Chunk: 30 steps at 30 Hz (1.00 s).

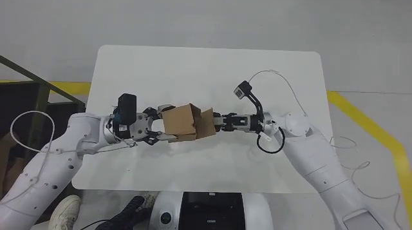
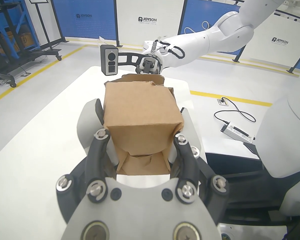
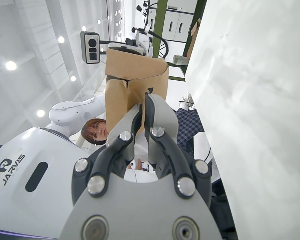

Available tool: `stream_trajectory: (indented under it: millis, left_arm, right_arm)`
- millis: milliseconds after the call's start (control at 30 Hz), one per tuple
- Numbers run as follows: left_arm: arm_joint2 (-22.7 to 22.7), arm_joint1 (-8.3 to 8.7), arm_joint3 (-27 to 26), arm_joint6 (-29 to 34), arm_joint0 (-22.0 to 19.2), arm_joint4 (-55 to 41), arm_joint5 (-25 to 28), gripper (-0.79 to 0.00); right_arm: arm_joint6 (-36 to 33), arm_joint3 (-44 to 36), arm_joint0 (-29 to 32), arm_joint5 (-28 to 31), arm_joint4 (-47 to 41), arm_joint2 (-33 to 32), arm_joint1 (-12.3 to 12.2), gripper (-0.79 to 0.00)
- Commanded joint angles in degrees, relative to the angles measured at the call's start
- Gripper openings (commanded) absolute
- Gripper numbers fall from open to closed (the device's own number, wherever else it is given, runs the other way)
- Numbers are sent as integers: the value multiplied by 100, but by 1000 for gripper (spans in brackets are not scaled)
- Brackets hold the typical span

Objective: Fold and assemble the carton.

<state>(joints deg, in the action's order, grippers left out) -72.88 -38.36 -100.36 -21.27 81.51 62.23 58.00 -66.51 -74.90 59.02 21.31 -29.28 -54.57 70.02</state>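
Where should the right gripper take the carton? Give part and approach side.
Take the loose end flap of the carton, where the right gripper now pinches, coming from the end opposite the left gripper. The flap is one thin sheet sticking outward, so it suits a pinch; the left gripper spans the wide body.

Left wrist view: carton (image 2: 140, 106) wedged between fingers of the left gripper (image 2: 140, 116); its underside and far face are hidden. Its far flap (image 2: 142, 78) covers the fingertips of the right gripper (image 2: 147, 71).

Right wrist view: pinched flap edge lost between the pads.

Top view: carton held above table. Left arm (image 1: 45, 162) and right arm (image 1: 322, 169) cut off at lower edge.
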Motion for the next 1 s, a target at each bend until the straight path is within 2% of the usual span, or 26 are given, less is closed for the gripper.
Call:
stream_trajectory:
  millis: [0, 233, 433, 600, 967]
  left_arm:
    - [12, -4, 12, -5, -15, 30, 0, -360]
    - [59, -22, 14, -23, -61, 130, 0, -363]
    - [62, -30, -37, -76, -82, 141, 0, -372]
    - [61, -27, -72, -108, -84, 146, 0, -369]
    - [70, -23, -75, -162, -97, 152, 0, -385]
  right_arm:
    - [-31, -23, -1, -13, -36, 5, 3, -733]
    - [-68, -142, -1, -59, -17, 52, 12, -733]
    - [275, 54, -45, -140, 209, 28, 17, -702]
    - [435, 234, -89, -166, 344, 89, 41, -745]
    - [705, 302, -256, -77, 472, 483, 195, -748]
